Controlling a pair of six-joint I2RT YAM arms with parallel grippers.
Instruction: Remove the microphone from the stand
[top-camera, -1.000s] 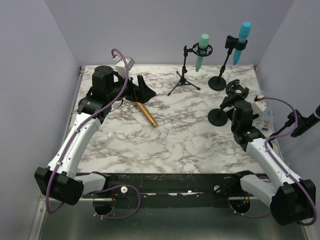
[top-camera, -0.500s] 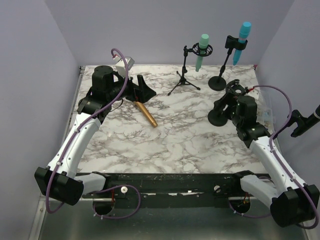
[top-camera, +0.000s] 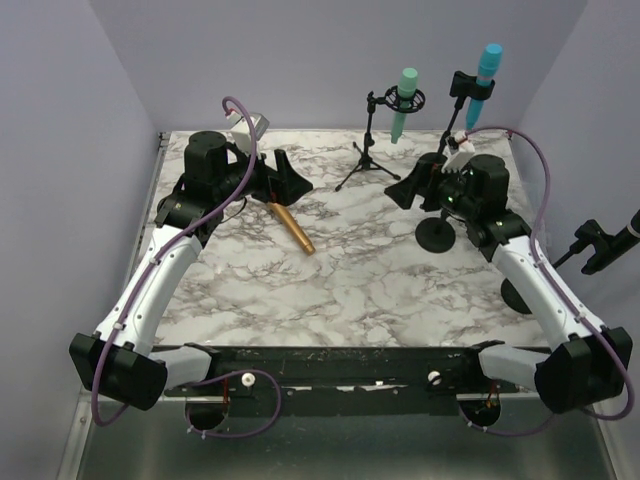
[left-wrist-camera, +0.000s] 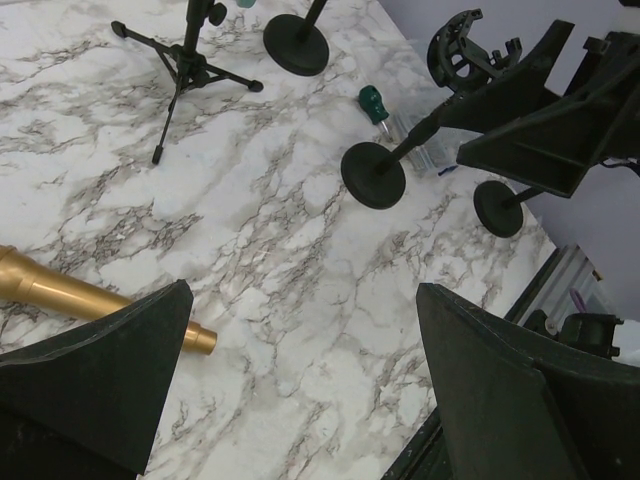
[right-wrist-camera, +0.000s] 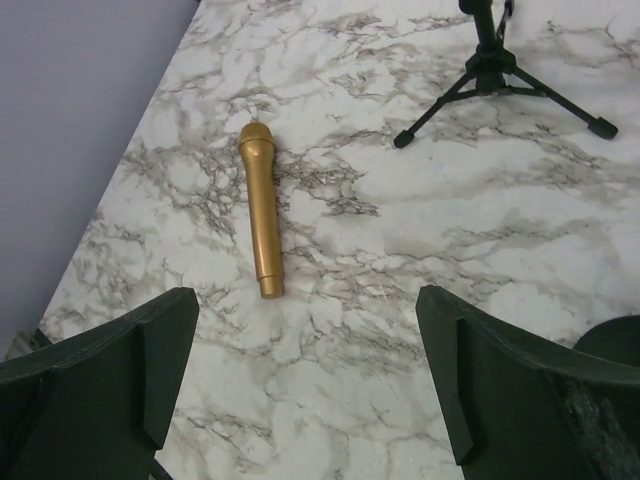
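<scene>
Swung inward from the right edge, my right gripper (top-camera: 408, 190) now hangs empty, spread wide, near the bare stand (top-camera: 437, 236). My left gripper (top-camera: 292, 175) gapes too, beside the gold microphone (top-camera: 292, 227). The green microphone (top-camera: 404, 100) sits in its tripod stand (top-camera: 367, 160) at the back.

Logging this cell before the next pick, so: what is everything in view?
Gold microphone: one, lying loose on the marble table, left of centre.
Green microphone: one, in the black tripod stand, far side.
Blue microphone: one, in a black round-base stand, far right.
Empty stand: one, black, right side.
Edge stand: one, black, by the table's right edge.
Screwdriver: one, green handle, right side.
Left gripper: black, open.
Right gripper: black, open.
</scene>
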